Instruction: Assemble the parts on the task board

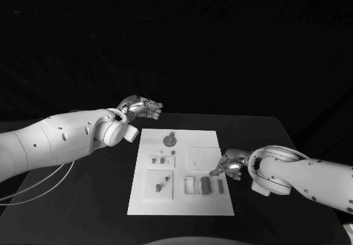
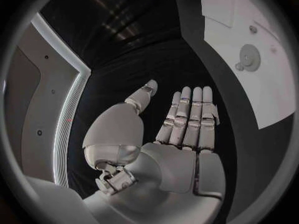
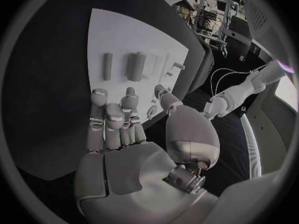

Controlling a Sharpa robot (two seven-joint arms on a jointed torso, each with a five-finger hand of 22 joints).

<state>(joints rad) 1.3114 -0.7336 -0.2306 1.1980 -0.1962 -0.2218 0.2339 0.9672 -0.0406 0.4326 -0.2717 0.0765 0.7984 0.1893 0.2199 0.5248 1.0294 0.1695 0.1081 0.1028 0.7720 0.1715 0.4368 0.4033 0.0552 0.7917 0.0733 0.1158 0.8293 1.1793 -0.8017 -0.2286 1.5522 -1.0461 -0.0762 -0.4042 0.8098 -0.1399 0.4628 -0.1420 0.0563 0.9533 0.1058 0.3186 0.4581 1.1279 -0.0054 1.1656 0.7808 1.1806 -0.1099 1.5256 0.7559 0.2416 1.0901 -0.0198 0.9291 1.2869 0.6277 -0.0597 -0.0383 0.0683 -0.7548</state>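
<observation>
right hand at the task board right edge, fingers loosely apart, holding nothing | your nearest parts lie just inboard near the front edge, long axes front-to-back | left hand open, beyond the far-left corner

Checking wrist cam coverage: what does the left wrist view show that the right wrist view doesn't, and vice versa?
Left wrist view only: the left robot hand, fingers straight, holding nothing, and the round disc-shaped part on the flat white task board. Right wrist view only: the right robot hand, fingers apart, over the board's edge, beside two dark cylindrical parts. Both show the board and the black table.
</observation>
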